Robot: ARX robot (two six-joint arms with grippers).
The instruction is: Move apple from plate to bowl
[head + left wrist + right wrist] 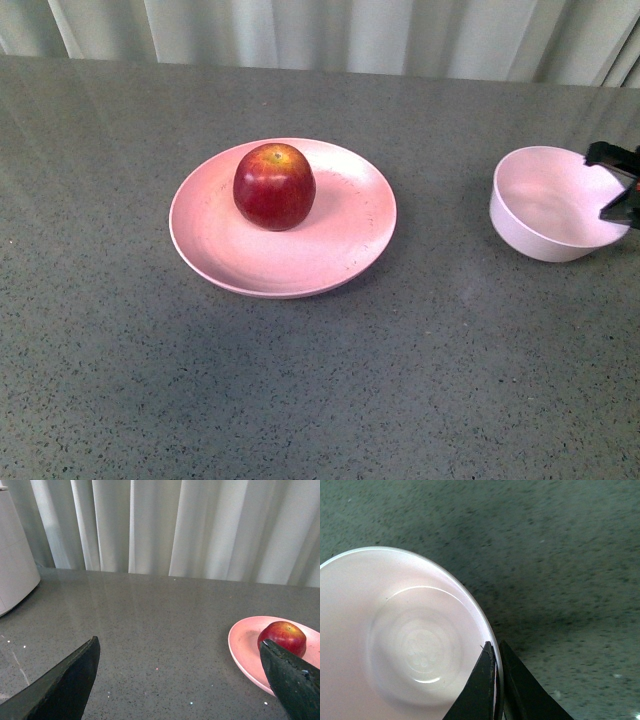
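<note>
The dark-red apple [274, 186] sits on the wide pale-pink plate [220, 245] at the table's middle. The small deep bowl [545, 205] stands empty to the right of the plate, apart from it. My right gripper [622, 185] is shut on the bowl's right rim; in the right wrist view its gripper [496, 652] pinches the bowl's rim [470, 602], one finger inside and one outside. My left gripper [180, 650] is open and empty above the table, left of the plate [242, 647] and the apple [282, 636]. It is out of the front view.
The grey speckled table [300, 400] spreads all round. A pale curtain [350, 30] hangs behind its far edge. A white rounded object [15, 575] stands at the table's far left in the left wrist view.
</note>
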